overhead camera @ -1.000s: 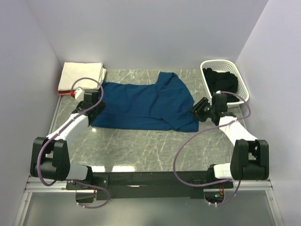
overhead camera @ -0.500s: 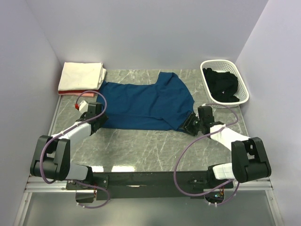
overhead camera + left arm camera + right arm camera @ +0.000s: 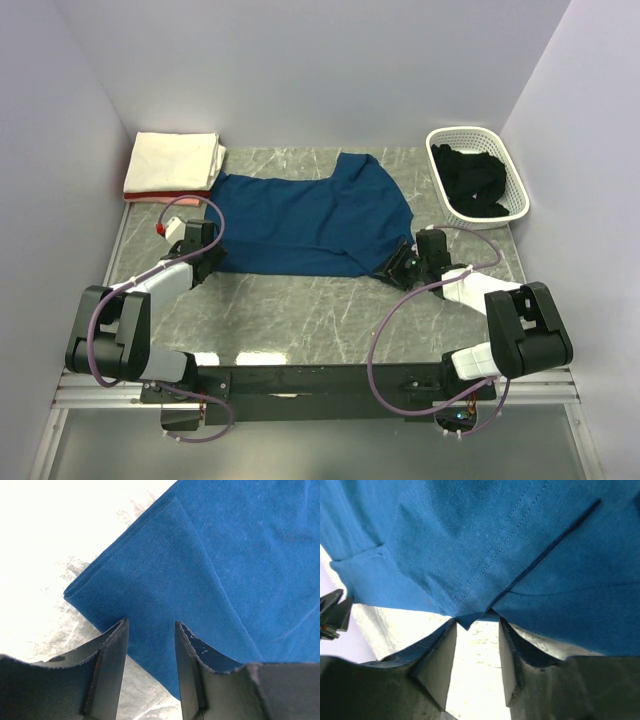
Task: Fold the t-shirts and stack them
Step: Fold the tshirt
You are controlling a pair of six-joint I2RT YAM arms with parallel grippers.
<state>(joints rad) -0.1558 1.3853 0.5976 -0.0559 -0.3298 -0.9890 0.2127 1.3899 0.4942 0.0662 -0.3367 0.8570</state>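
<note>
A navy blue t-shirt [image 3: 310, 215] lies spread flat in the middle of the table. My left gripper [image 3: 206, 262] is low at its near left corner, open, with the hemmed corner [image 3: 150, 580] lying between the fingertips [image 3: 116, 640]. My right gripper [image 3: 396, 268] is open at the near right corner, and a point of blue cloth [image 3: 468, 621] pokes between its fingers [image 3: 442, 660]. A folded cream-white t-shirt [image 3: 178, 157] rests on a pink-red one [image 3: 150, 192] at the back left. A black t-shirt [image 3: 470, 180] sits in the basket.
The white lattice basket [image 3: 505, 160] stands at the back right corner. Pale walls close in on the left, back and right. Marble tabletop [image 3: 300, 310] shows between the shirt and the arm bases.
Both grippers have come down and toward the near edge, onto the blue shirt's near corners. The right one moved left. The left jaws narrowed a little.
</note>
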